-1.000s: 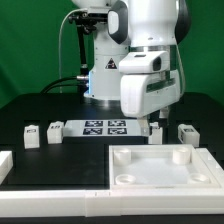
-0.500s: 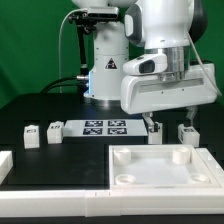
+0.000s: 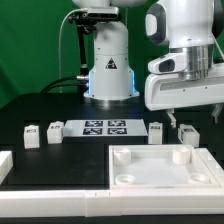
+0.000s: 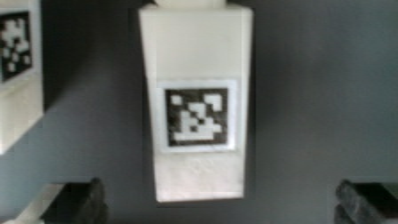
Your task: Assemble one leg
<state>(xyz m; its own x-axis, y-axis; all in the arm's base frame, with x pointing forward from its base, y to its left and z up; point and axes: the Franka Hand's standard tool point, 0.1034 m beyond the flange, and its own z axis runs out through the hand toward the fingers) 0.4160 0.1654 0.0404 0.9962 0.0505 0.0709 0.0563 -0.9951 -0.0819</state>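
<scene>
The leg [image 3: 188, 133], a small stubby white block with a black-and-white square tag on its upper face, lies on the black table [image 3: 40, 105] towards the exterior view's right, directly under the arm's white two-finger gripper [image 3: 192, 119]. The jaws are spread wide and grip nothing. In the wrist view the two dark fingertips [image 4: 71, 200] stand one on each side of the block, and dark table shows between each tip and the block's side. How far above the table the tips hang cannot be told.

Just beside this leg, towards the exterior view's left, lies a second white tagged block [image 3: 156, 132]. Further that way the thin flat white marker board [image 3: 105, 126] lies with its four tags face up. Beyond it, two more white tagged blocks sit near each other [image 3: 55, 131] [image 3: 30, 135].

In front of the row, nearer the camera, the big flat white square panel [image 3: 160, 170] lies flat, with round sockets showing at its corners. A white raised piece [image 3: 6, 165] sits at the left edge of that view. The arm's white base [image 3: 108, 70] stands behind the marker board.
</scene>
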